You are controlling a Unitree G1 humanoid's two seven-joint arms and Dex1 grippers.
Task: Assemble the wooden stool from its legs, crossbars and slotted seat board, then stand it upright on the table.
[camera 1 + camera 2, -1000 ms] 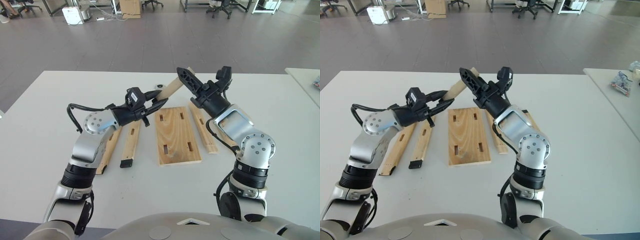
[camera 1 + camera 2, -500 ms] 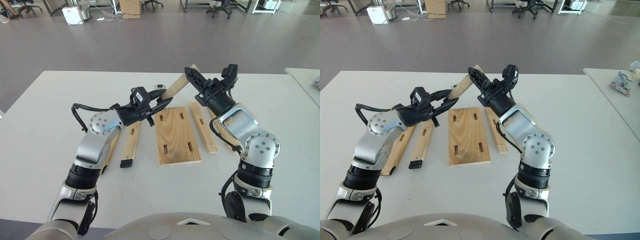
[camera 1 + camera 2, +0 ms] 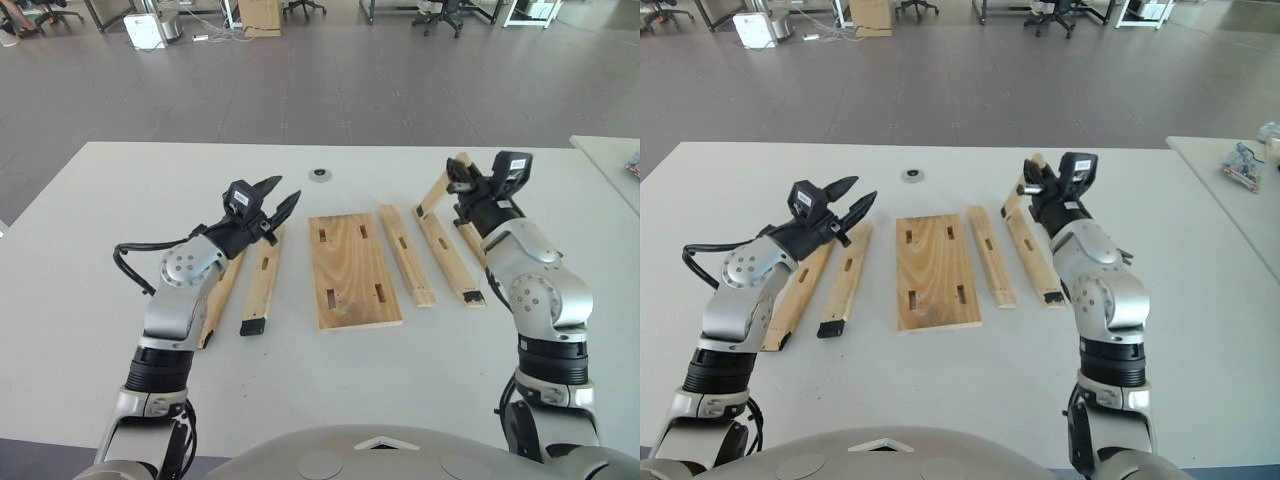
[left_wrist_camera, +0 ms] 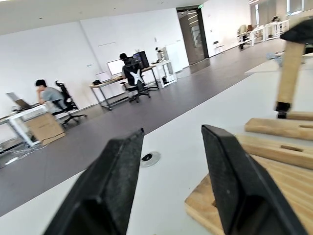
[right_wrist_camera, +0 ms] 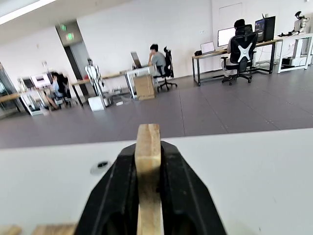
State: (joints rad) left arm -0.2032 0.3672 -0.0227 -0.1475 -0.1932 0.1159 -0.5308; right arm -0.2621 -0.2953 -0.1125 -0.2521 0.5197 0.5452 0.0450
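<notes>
White table (image 3: 90,220) carries the slotted seat board (image 3: 355,270) flat at centre. I see my right gripper (image 3: 464,184) clamped on a tilted leg (image 3: 436,192) right of it; my left gripper (image 3: 276,196) hangs with jaws apart.

We note the pale rectangular slotted seat board (image 3: 355,270) as bare wood, matt, with visible grain and one darker mark. The pale wooden bar (image 3: 262,280) beside it and the pale wooden leg (image 5: 148,132) in the right gripper (image 5: 148,147) look alike, the bar tipped with a dull black cap. Both that gripper and the left gripper (image 3: 285,189) have matt black fingers, seemingly plastic; the white table (image 3: 90,230) looks smooth.
</notes>
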